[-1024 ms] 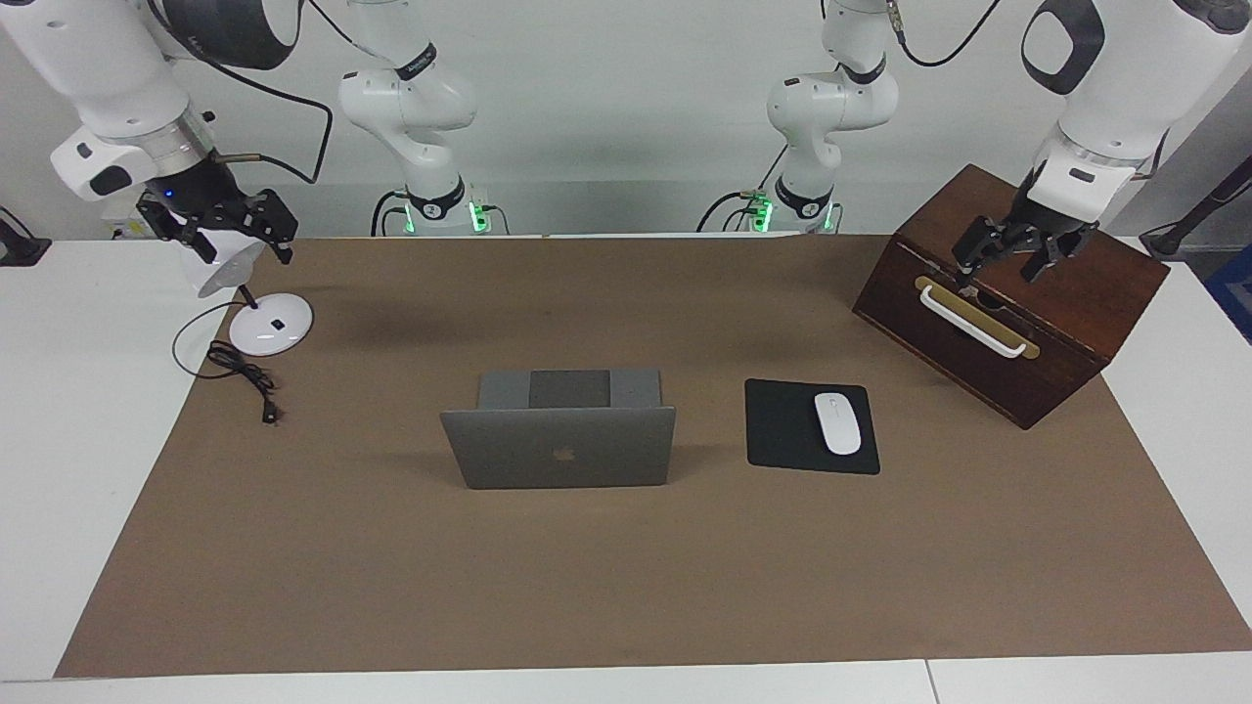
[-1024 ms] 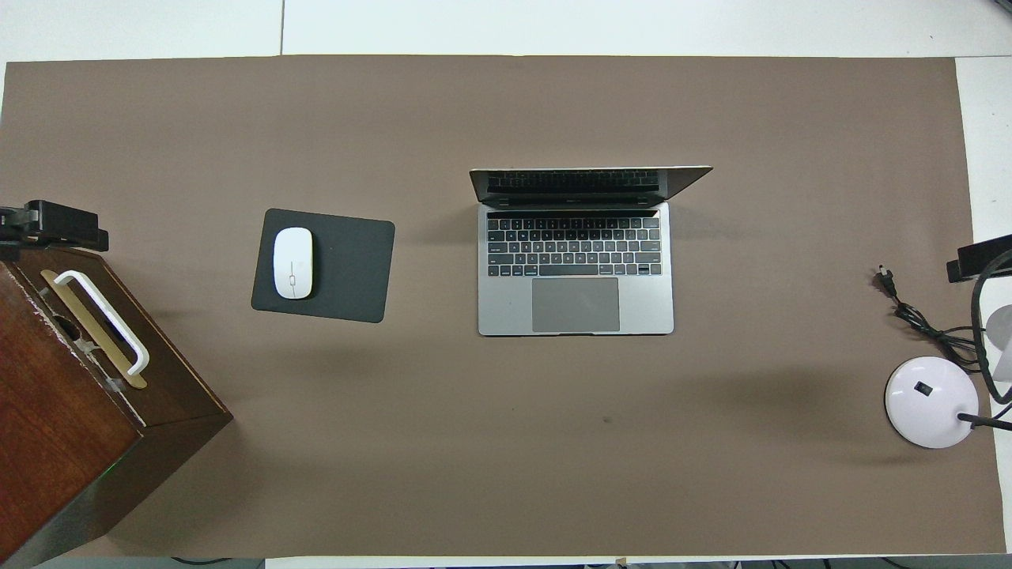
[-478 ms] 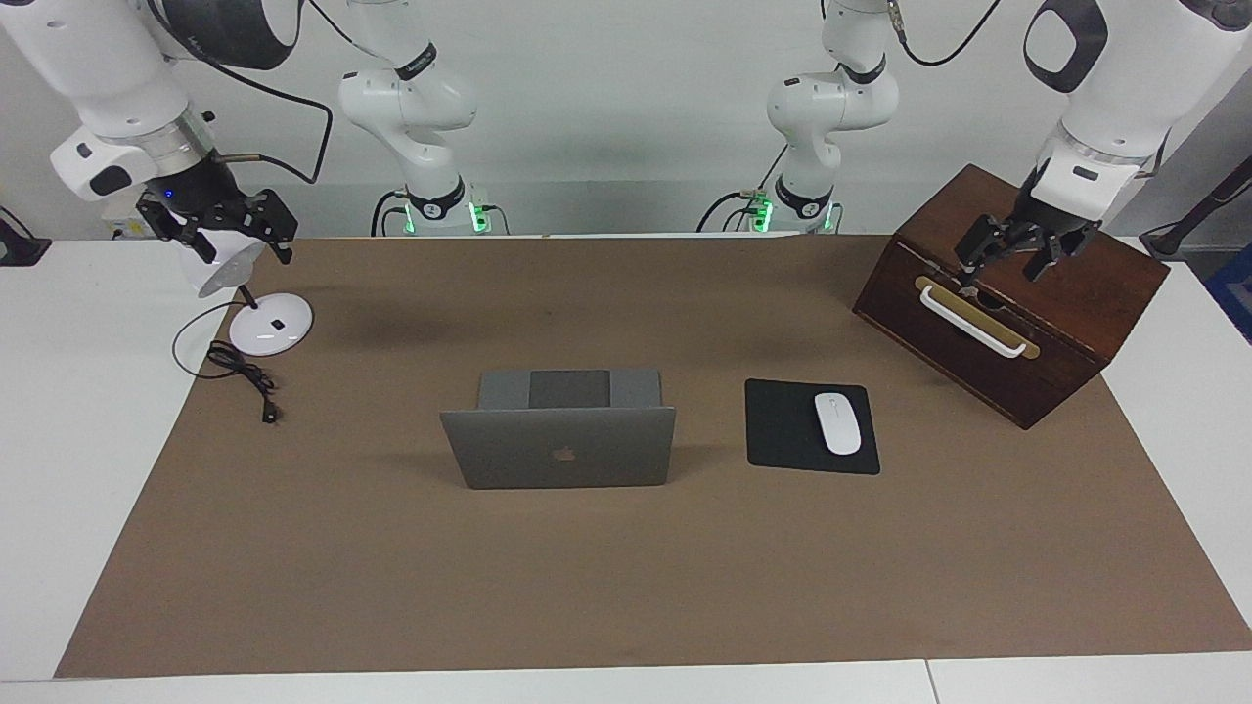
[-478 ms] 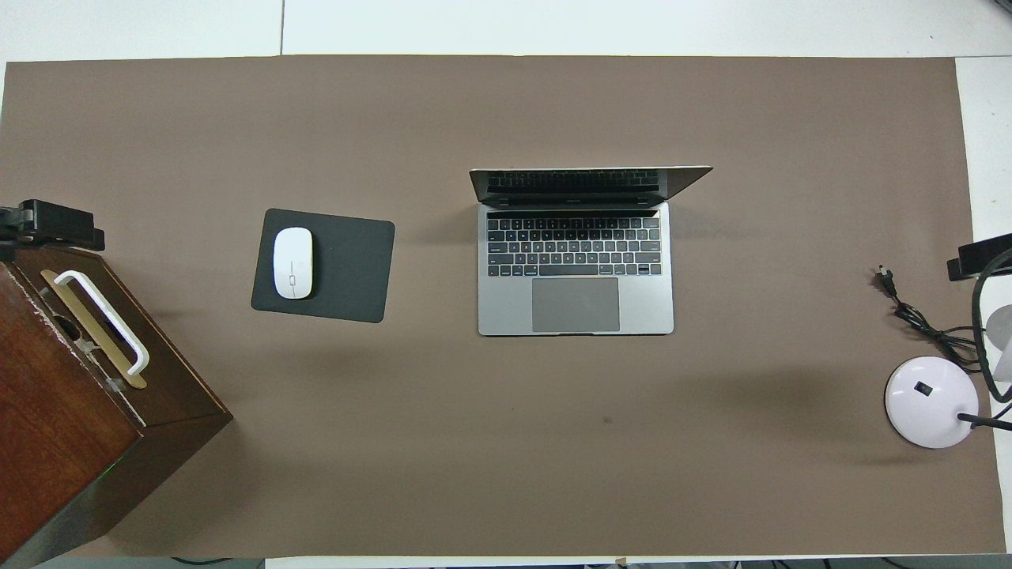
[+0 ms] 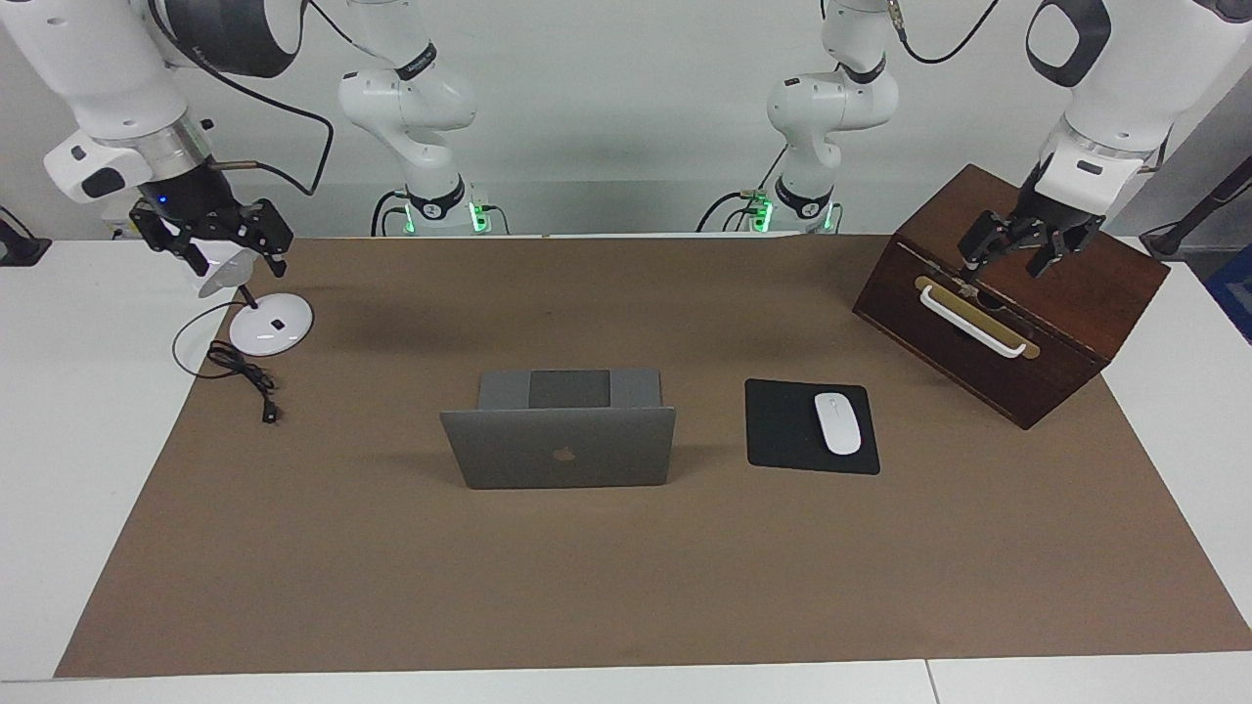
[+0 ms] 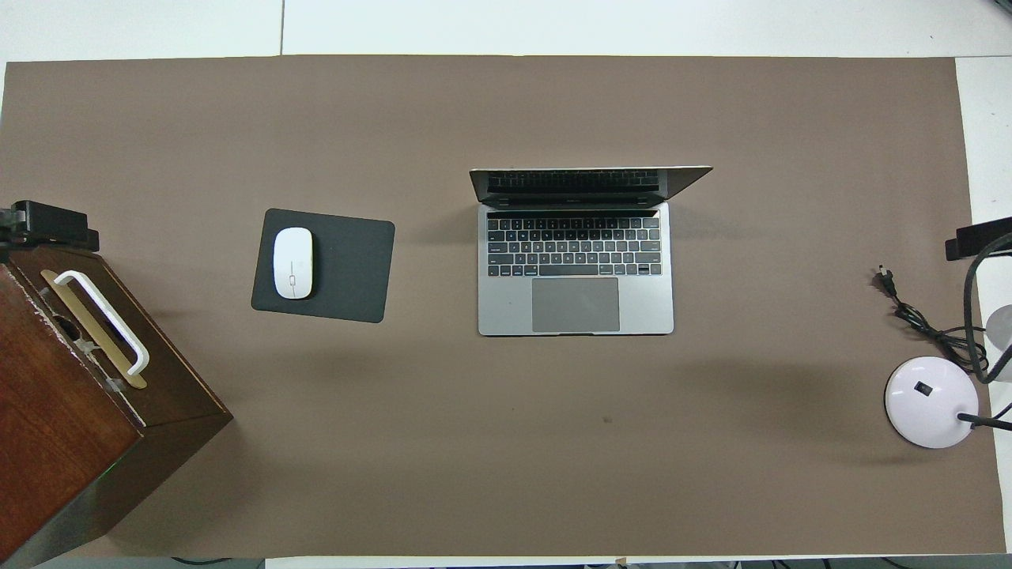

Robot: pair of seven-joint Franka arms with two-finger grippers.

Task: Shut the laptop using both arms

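Observation:
The silver-grey laptop [image 5: 559,448] stands open in the middle of the brown mat, its lid upright with the apple logo facing away from the robots. The overhead view shows its keyboard deck [image 6: 575,269]. My left gripper [image 5: 1017,252] hangs open over the wooden box, at the left arm's end of the table, well away from the laptop. My right gripper [image 5: 210,240] hangs open over the white desk lamp at the right arm's end. Only their tips show in the overhead view, the left gripper [image 6: 51,225] and the right gripper [image 6: 976,241]. Both hold nothing.
A black mousepad [image 5: 782,427] with a white mouse [image 5: 837,422] lies beside the laptop toward the left arm's end. A dark wooden box [image 5: 1066,362] with a white handle stands past it. A white lamp [image 5: 269,325] and its black cable [image 5: 240,372] sit at the right arm's end.
Both grippers have barely moved. The laptop has not moved.

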